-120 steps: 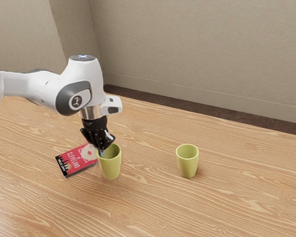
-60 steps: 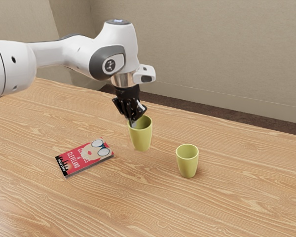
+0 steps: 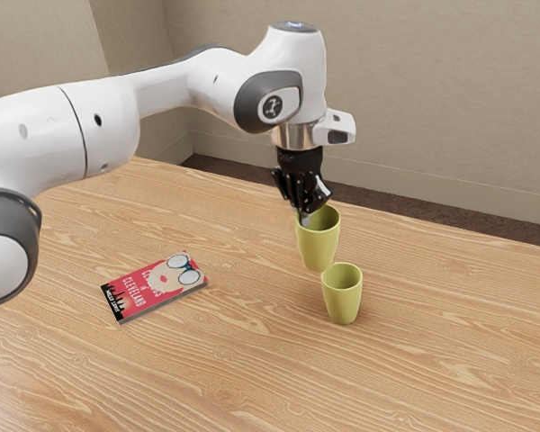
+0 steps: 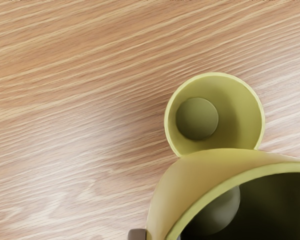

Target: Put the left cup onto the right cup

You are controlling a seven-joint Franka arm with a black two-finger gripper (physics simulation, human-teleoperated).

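Observation:
My gripper (image 3: 310, 214) is shut on the rim of an olive-green cup (image 3: 317, 239), which hangs in the air, slightly tilted. A second, matching cup (image 3: 342, 292) stands upright on the wooden table just below it, a little toward the exterior view's right. The bottom of the held cup is close to the standing cup's rim, apart from it. In the wrist view the held cup (image 4: 225, 195) sits large under my hand. Beyond it the standing cup (image 4: 214, 114) shows its open mouth and round bottom.
A red book (image 3: 153, 285) lies flat on the table (image 3: 252, 378) toward the exterior view's left. A beige wall with a dark floor strip runs behind the table's far edge.
My gripper has lifted the cup from beside the red book and carried it up and toward the exterior view's right, to just above the other cup.

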